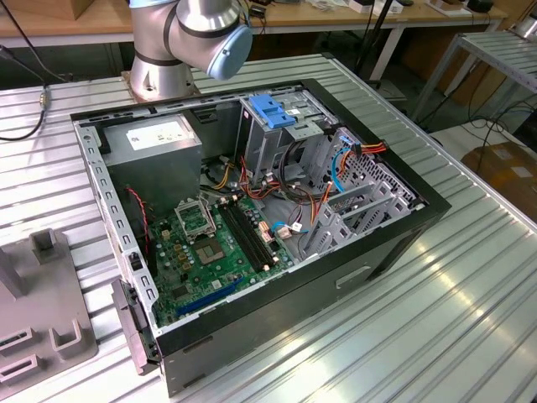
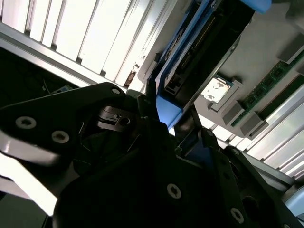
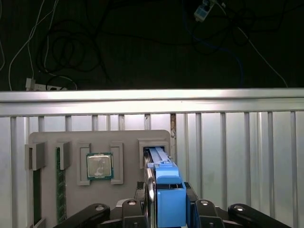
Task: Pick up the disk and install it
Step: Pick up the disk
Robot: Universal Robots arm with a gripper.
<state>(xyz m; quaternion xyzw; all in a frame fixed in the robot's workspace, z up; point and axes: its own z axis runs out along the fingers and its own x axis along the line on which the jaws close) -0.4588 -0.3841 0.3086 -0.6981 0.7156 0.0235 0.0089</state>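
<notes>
Ribbed aluminium table (image 3: 237, 142) is seen under a grey fixture tray (image 3: 71, 137), in whose slot (image 3: 142, 145) the disk (image 3: 159, 155) stands on edge, its blue bracket (image 3: 167, 178) clamped by the gripper (image 3: 169, 202). If lifted crooked, the disk could be jammed in the slot or let slip.

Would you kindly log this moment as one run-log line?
gripper: shut on disk | disk: on edge in grey tray slot
</notes>
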